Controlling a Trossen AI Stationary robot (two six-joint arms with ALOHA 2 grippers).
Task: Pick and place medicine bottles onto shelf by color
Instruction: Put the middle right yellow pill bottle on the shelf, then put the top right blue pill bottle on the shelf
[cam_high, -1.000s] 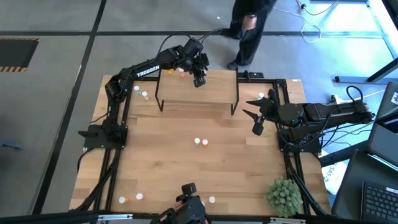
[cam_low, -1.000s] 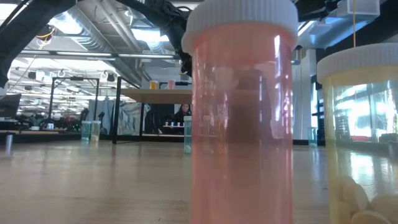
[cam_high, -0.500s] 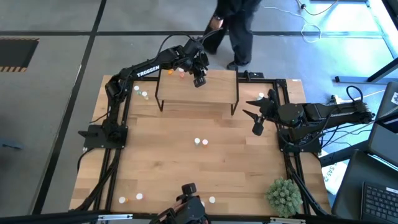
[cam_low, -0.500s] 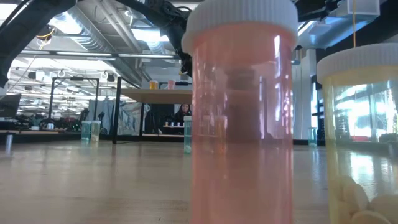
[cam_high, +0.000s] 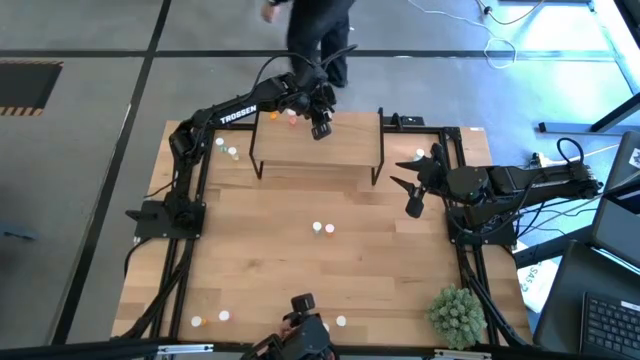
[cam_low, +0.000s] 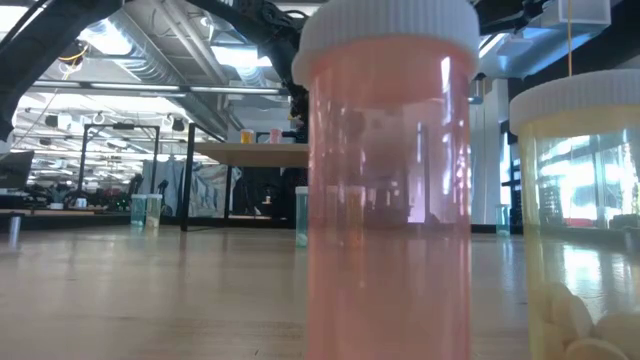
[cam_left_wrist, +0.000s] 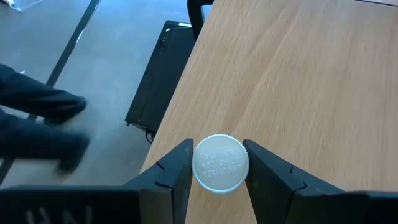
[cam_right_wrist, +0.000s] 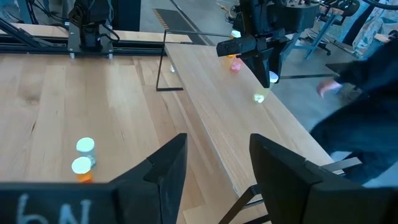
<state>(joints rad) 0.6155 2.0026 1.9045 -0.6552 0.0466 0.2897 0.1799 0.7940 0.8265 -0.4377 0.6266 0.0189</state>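
**A:** Bottles first, from the left: where do they sit?

**B:** Two stand on the table (cam_high: 260, 250) by the left arm's shoulder (cam_high: 226, 150). An orange one (cam_high: 273, 116) and a pink one (cam_high: 292, 116) are up on the shelf (cam_high: 340, 140), at its far edge. Just right of them, the left gripper (cam_left_wrist: 217, 167) hangs over that far edge with a white-capped bottle (cam_left_wrist: 221, 163) between its fingers, which are closed to a narrow gap on it.

**A:** What colour is it?

**B:** Only the cap shows from above; from the right wrist camera it looks pale yellow-green, though I cannot be sure.

**A:** So how should the placing go?

**B:** I'd lower it straight down until the base sits flat, apart from the orange and pink ones so the colours stay separate, and well in from the edge. Then open just enough to clear the cap and lift straight up.

**A:** And the right side?

**B:** The right gripper (cam_right_wrist: 214, 163) waits beside the shelf's right end, fingers partly open and empty. Two bottles (cam_high: 322, 229) remain mid-table.
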